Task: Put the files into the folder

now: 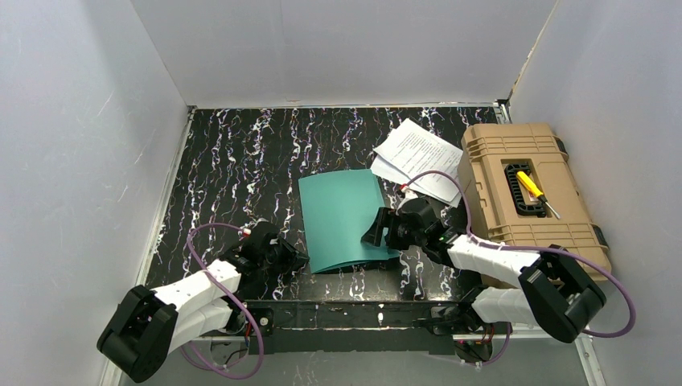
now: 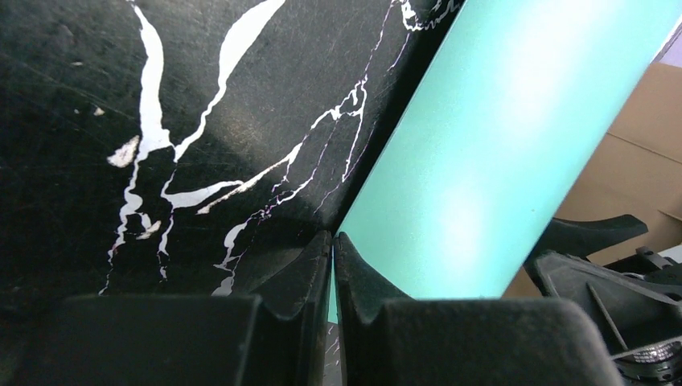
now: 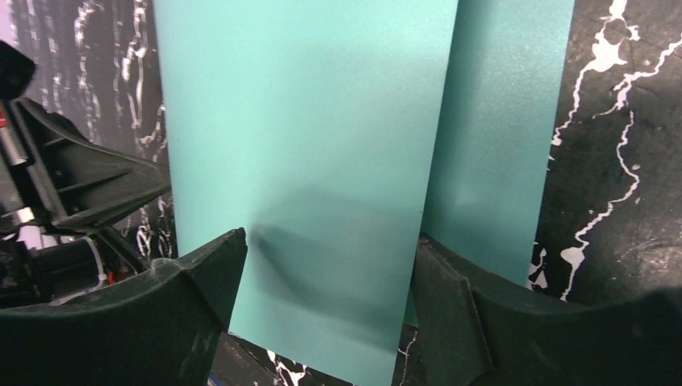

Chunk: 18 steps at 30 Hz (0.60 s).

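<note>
I see the folder [image 1: 342, 217] lying in the middle of the table [image 1: 233, 177], its long axis running near to far. The files [image 1: 418, 153] are fanned out far and right of it, against the tan toolbox [image 1: 515, 201], so my right arm is the nearer one to them. The right claw [image 1: 376, 229] stands wide, its fingers [image 3: 201, 297] straddling the cover's raised right edge without gripping it. The left claw [image 1: 294, 257] is pinched narrow at the folder's near left corner. A teal sliver between its tips suggests it holds the folder there.

Teal-green folder [image 1: 342, 217] — white files [image 1: 422, 149] lined with black text; tan toolbox [image 1: 490, 161]; black table [image 1: 233, 169] — white marble veins.
</note>
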Each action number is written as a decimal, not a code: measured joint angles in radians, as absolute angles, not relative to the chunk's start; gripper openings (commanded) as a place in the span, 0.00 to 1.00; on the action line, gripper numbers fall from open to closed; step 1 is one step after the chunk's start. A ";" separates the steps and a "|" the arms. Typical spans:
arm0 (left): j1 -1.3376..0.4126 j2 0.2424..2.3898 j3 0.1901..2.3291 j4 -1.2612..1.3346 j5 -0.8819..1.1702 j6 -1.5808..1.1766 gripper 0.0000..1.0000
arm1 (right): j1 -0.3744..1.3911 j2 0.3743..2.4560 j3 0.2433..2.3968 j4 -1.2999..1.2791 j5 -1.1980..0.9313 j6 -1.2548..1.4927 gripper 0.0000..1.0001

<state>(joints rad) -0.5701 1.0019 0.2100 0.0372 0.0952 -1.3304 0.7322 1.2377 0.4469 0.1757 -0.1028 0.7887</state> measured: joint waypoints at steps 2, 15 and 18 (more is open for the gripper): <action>-0.570 1.005 0.212 0.038 0.095 -1.327 0.06 | 0.732 1.214 0.435 0.193 -0.105 0.804 0.72; -0.570 1.019 0.218 0.047 0.094 -1.306 0.06 | 0.735 1.067 0.410 0.261 -0.134 0.860 0.39; -0.570 1.019 0.223 0.040 0.092 -1.301 0.08 | 0.735 1.059 0.410 0.257 -0.133 0.857 0.31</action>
<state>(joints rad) -0.5701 1.0187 0.2234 0.0399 0.0921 -1.3010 0.7345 1.0588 0.4095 0.2565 -0.1326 0.8566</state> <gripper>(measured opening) 0.057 0.377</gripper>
